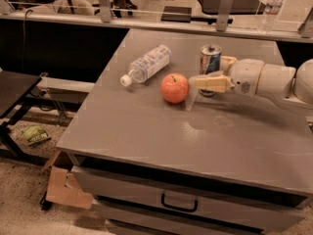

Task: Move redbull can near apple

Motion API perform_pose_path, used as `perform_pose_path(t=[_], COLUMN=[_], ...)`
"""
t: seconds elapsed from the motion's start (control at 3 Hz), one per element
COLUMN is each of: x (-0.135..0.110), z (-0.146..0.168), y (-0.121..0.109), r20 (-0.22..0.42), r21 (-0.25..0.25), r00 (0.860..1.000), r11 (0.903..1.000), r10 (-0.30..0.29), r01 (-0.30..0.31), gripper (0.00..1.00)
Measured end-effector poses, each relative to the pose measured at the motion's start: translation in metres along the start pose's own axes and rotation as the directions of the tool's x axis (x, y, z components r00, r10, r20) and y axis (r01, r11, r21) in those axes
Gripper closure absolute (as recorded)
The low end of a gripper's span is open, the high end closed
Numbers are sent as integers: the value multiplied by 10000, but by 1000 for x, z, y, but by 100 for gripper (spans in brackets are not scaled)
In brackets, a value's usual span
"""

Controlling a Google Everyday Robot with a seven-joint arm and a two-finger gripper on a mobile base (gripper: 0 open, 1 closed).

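The tool (pixel 210 75) reaches in from 3 o'clock to the redbull can (pixel 211 57); it is wide open, not clamped on the can. The can stands upright on the bench (pixel 146 131). The apple (pixel 174 87) sits just beside the can, at 8 o'clock. A water bottle (pixel 146 63) lies at 10 o'clock from the apple.

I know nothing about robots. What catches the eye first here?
A white arm reaches in from the right, its gripper at the upright redbull can toward the back of the grey table. Just left of the can sits an orange-red apple. Beyond the apple, a clear bottle lies on its side.
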State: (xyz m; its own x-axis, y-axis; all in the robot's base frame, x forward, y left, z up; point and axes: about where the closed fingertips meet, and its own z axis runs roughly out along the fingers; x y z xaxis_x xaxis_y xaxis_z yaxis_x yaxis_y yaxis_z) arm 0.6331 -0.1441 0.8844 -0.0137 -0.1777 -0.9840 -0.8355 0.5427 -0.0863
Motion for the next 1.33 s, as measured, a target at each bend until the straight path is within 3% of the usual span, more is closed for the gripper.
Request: perform_pose_path(t=[0.33, 0.67, 1.0, 1.33], x=[1, -3, -5, -11], z=[-40, -74, -122, -121], y=[-5, -11, -22, -24], r20=[-430, -751, -1359, -1332], r21=[975, 1896, 3290, 3401], r00=[9976, 9945, 9881, 9891], r11=[9940, 9802, 9440, 9403], r10=[544, 728, 714, 623], r01=[-500, -574, -229, -134], gripper=[0, 0, 0, 0])
